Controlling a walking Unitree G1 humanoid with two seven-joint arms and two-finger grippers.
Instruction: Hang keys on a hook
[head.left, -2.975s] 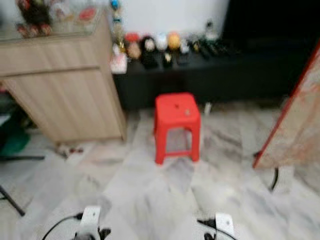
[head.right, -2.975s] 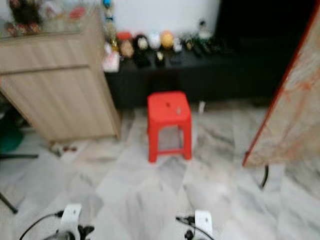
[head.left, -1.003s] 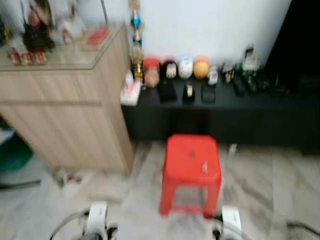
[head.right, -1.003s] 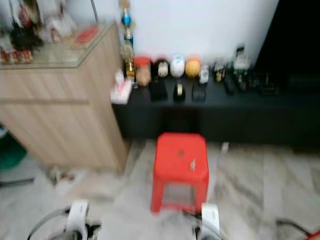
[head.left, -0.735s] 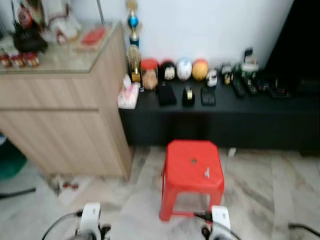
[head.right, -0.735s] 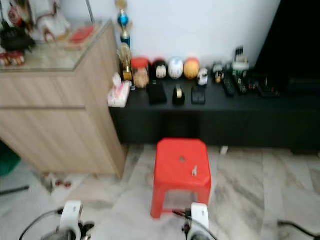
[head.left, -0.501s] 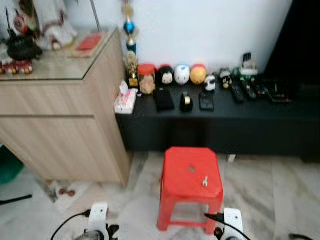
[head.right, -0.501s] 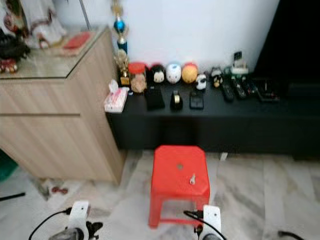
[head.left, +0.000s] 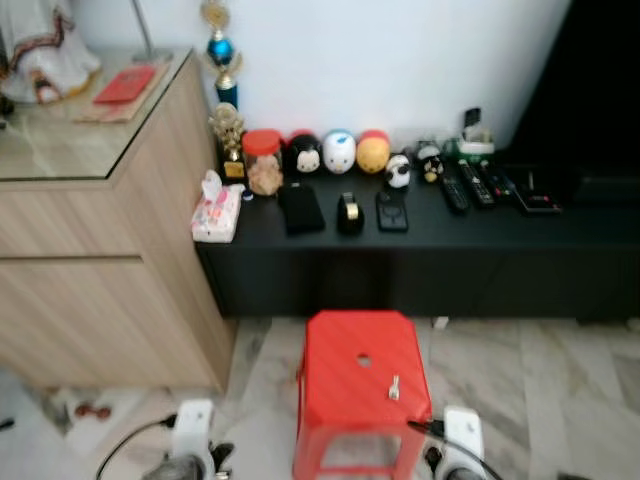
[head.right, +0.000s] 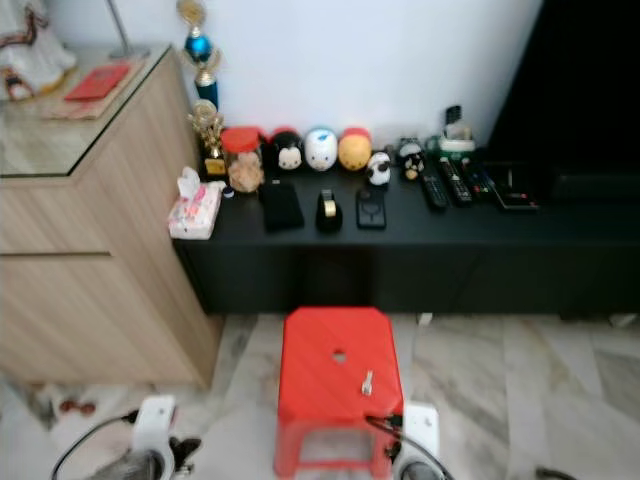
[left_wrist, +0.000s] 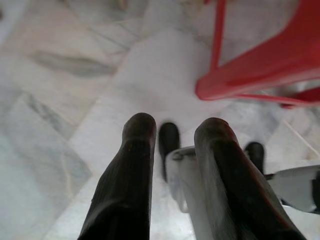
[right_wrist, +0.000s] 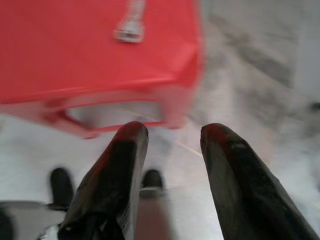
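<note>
A small silvery key (head.left: 394, 387) lies on top of a red plastic stool (head.left: 350, 375), toward its near right side, just in front of me on the marble floor. Both arms hang low at the picture's bottom edge, the left arm (head.left: 190, 440) to the stool's left and the right arm (head.left: 462, 438) by its right front corner. In the right wrist view the right gripper (right_wrist: 172, 135) is open and empty, with the key (right_wrist: 131, 27) on the stool ahead of it. The left gripper (left_wrist: 175, 130) is open above bare floor beside a stool leg (left_wrist: 216, 35).
Behind the stool runs a low black cabinet (head.left: 420, 260) carrying round figurines (head.left: 338, 152), a black wallet, remotes (head.left: 468, 188) and a tissue pack (head.left: 216, 212). A wooden cabinet (head.left: 110, 290) with a glass top stands at the left. A dark screen (head.left: 600, 90) fills the back right.
The camera has come closer to the stool and the black cabinet, so the stool now sits low in the picture between my arms. The key stays on the stool.
</note>
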